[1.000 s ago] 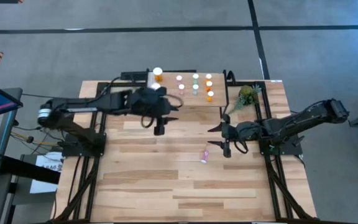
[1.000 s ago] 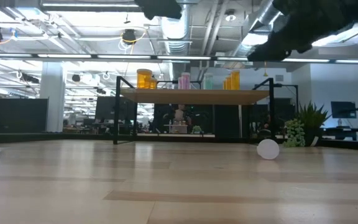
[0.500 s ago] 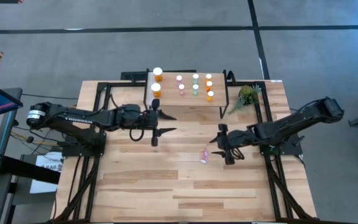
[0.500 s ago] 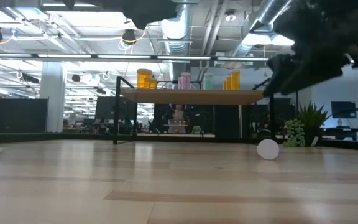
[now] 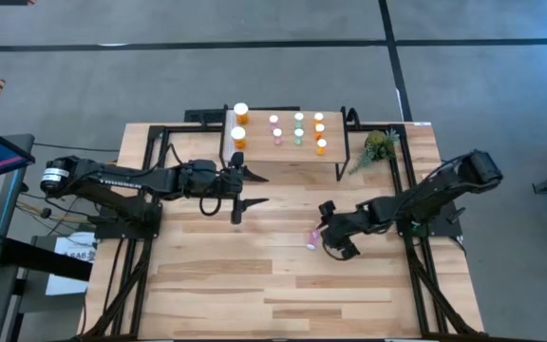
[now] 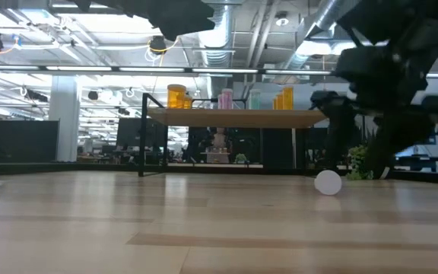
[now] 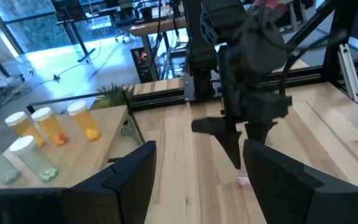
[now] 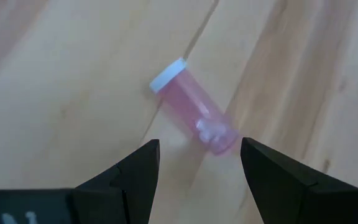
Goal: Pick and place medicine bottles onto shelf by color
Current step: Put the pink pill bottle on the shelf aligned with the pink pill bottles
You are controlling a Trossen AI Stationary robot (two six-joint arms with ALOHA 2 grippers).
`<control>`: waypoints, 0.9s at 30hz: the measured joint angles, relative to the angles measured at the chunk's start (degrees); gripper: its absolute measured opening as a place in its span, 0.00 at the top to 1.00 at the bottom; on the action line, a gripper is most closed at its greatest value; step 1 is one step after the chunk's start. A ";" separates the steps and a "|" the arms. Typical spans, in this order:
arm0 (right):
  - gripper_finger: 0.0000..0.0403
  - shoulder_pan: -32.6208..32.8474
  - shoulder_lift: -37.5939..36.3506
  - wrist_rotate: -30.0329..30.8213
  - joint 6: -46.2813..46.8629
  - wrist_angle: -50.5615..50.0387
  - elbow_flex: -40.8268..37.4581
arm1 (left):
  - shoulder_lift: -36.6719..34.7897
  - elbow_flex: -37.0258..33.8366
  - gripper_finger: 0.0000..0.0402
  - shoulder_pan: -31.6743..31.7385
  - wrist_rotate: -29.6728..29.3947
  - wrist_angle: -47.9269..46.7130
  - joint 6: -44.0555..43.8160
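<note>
My right fingers (image 8: 194, 171): spread wide, hovering just above the lying pink bottle (image 8: 194, 118), not touching it; nothing held.
Right gripper's place: mid-table, right of centre, seen from above at (image 5: 333, 237), with the bottle just to its left.
Pink bottle: on its side on the table (image 5: 254, 285), white cap pointing toward me, well apart from the shelf.
My left fingers (image 7: 197, 180): apart and empty, as far as I can see.
Left gripper's place: near the shelf's front-left corner, seen from above at (image 5: 245, 187), waiting.
Shelf (image 5: 288, 157): at the far edge of the table, carrying two larger orange bottles (image 5: 240, 123) at its left end, then smaller pink, pale green and orange ones standing in rows toward the right.
Done, by my judgement: nearly all bottles stand on the shelf, grouped by colour.
Left to do: this one pink bottle looks like the last; I need to close on it, lift, and stand it with the pink ones (image 5: 275, 128).
</note>
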 joint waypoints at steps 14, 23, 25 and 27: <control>0.38 -1.19 9.61 2.05 -8.25 -2.41 5.74 | 0.04 0.00 0.41 -0.02 -0.13 -0.04 -1.36; 0.39 -2.29 13.00 1.72 -10.79 -4.82 8.66 | 0.07 0.00 0.41 -0.02 -0.13 -0.26 -1.49; 0.41 -2.27 13.14 1.64 -10.92 -4.87 9.05 | 0.07 0.00 0.41 0.00 -0.13 -0.26 -1.49; 0.44 -2.27 13.25 1.58 -10.93 -5.19 9.47 | 0.07 0.00 0.41 -0.02 -0.13 -0.28 -1.51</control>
